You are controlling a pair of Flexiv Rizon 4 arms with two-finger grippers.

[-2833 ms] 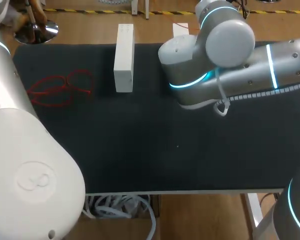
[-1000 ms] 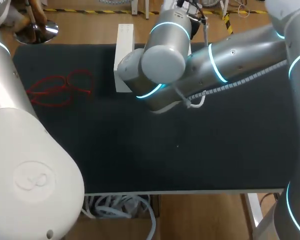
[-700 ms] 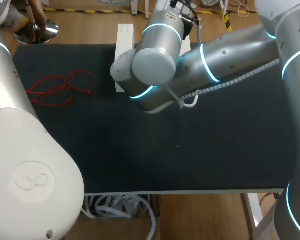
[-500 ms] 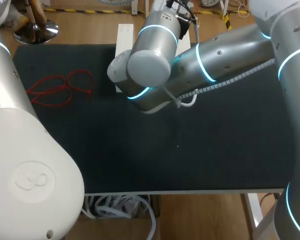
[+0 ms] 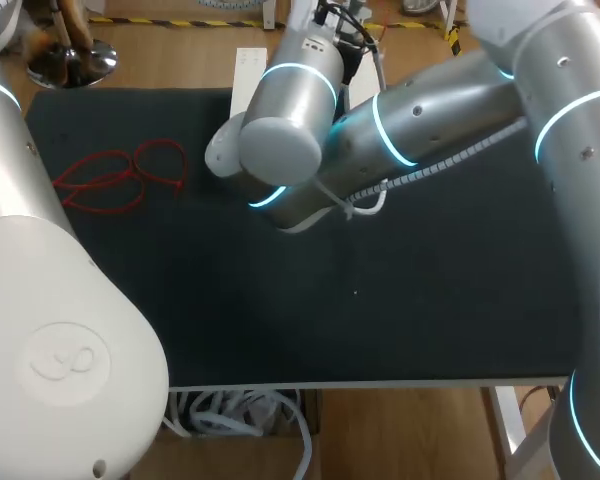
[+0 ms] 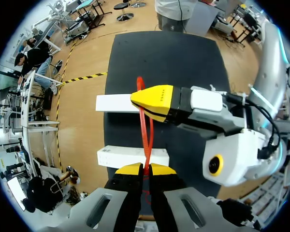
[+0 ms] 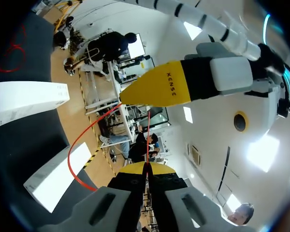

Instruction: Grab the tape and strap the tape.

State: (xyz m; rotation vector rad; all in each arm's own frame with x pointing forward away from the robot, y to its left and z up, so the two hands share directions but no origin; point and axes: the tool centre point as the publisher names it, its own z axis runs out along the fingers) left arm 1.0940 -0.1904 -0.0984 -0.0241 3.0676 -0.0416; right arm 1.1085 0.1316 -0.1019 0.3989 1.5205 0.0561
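Swung further toward 9 o'clock along the far edge since the earlier frames: right arm (image 5: pixel 280 150), with its wrist now covering most of the white box (image 5: pixel 248 65) at 12 o'clock. Looming at 7 to 9 o'clock in the head view: left arm (image 5: pixel 60 330). Pinched between the closed yellow tips of the left gripper (image 6: pixel 145 168): a red tape strip (image 6: pixel 146 130), raised above the table (image 5: pixel 430 300) and running straight ahead to the right gripper (image 7: pixel 147 168). Clamped on the same strip as well, tips together with the tape between them. Curving away beside the meeting grippers, a slack bow of that strip. Lying below it, the white box and a second white box (image 6: pixel 116 103), parallel and apart, both jutting past the table's edge. Resting flat at 10 o'clock, well apart from both grippers: red tape loops (image 5: pixel 120 178).
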